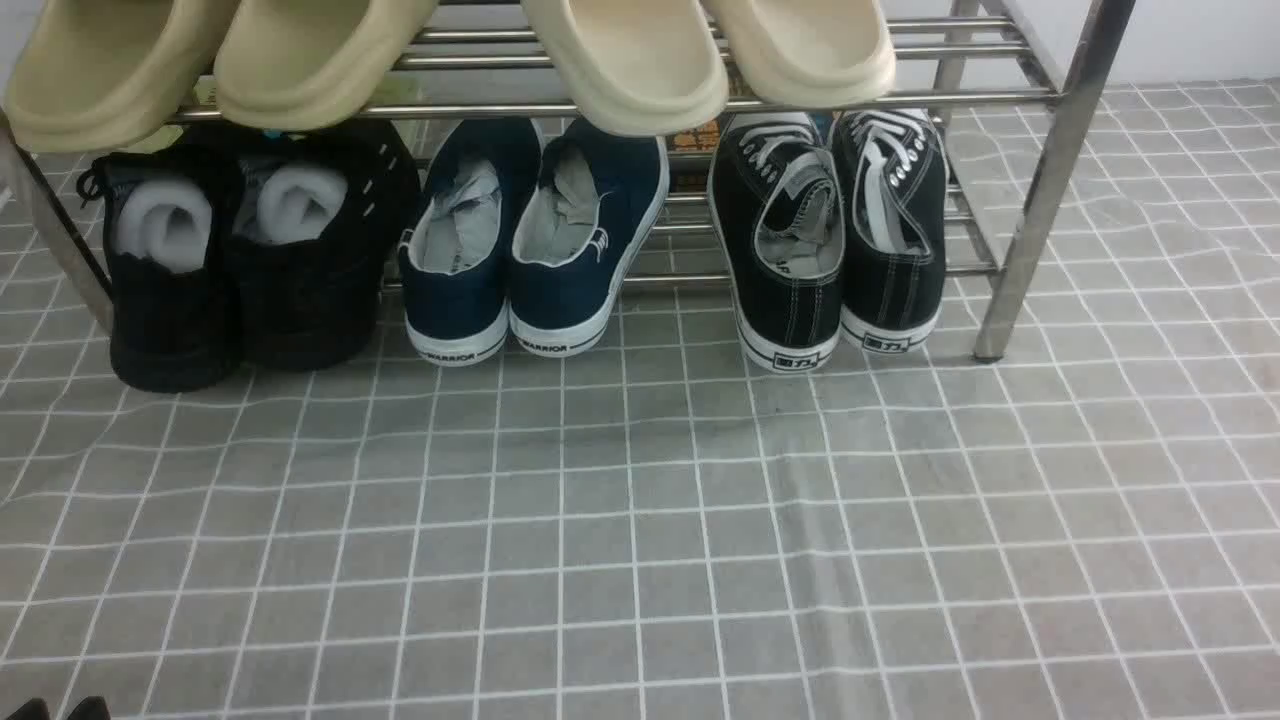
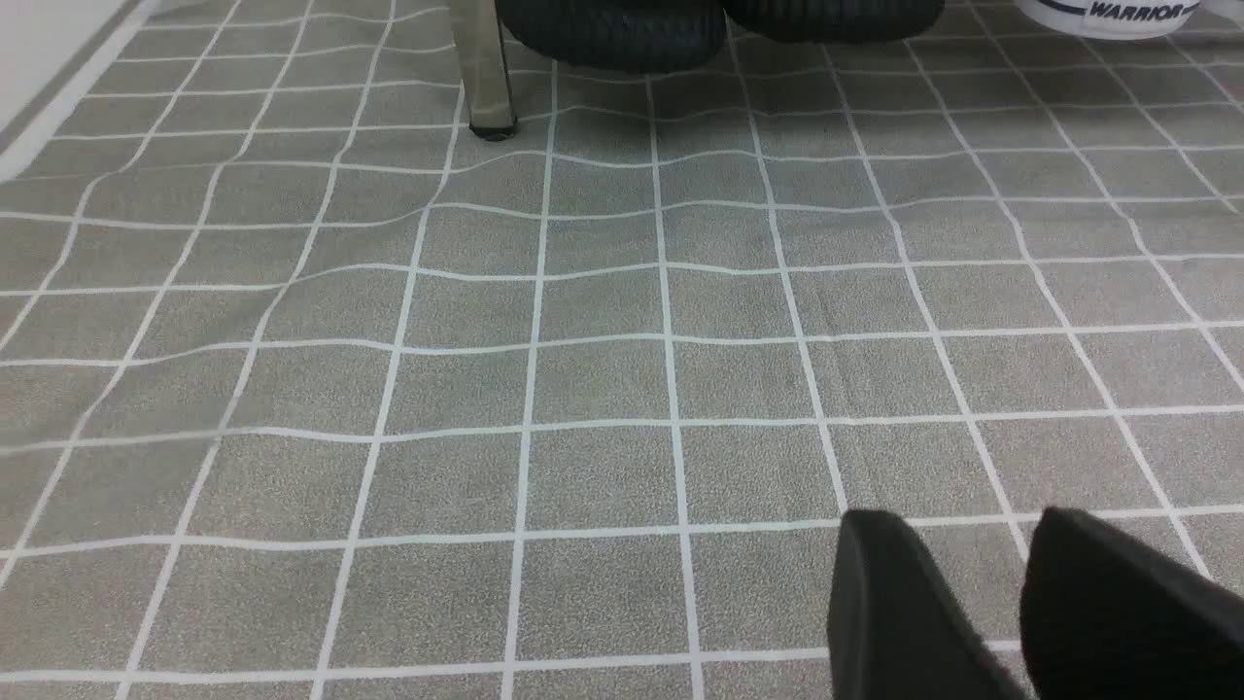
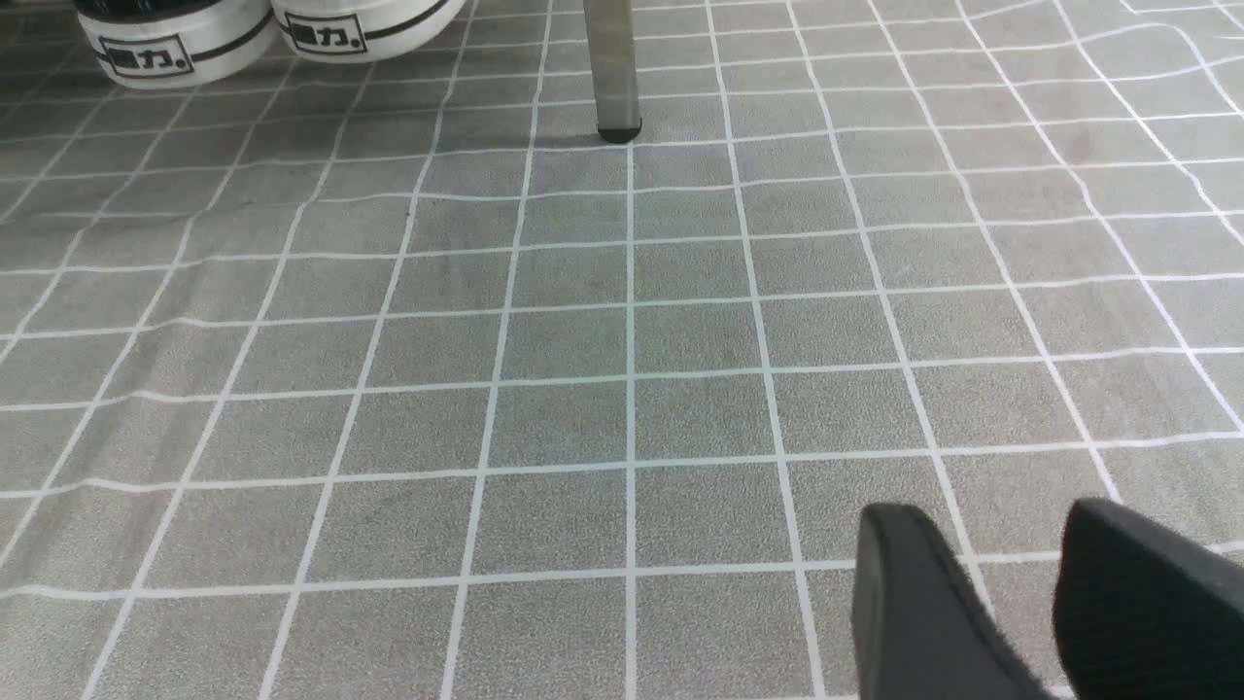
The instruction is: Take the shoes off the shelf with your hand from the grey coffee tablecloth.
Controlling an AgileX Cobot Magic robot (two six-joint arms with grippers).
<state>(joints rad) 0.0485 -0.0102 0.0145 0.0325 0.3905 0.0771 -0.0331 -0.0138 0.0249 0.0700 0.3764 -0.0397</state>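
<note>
The black canvas shoes [image 1: 830,230] with white laces stand on the lowest tier of the steel shelf [image 1: 1040,190], at its right end, heels toward me on the grey grid tablecloth [image 1: 640,520]. Their white heels show in the right wrist view [image 3: 175,44]. My left gripper [image 2: 967,515] is open and empty, low over the cloth, well short of the shelf; its tips just show in the front view [image 1: 58,708]. My right gripper [image 3: 991,507] is open and empty over bare cloth, short of the shelf's right leg [image 3: 612,68]. It is out of the front view.
Navy shoes with white soles [image 1: 535,240] stand mid-shelf and all-black shoes stuffed with white foam [image 1: 240,250] at the left. Two pairs of beige slippers [image 1: 620,60] lie on the upper tier, overhanging. The shelf's left leg [image 2: 483,68] stands ahead of the left gripper.
</note>
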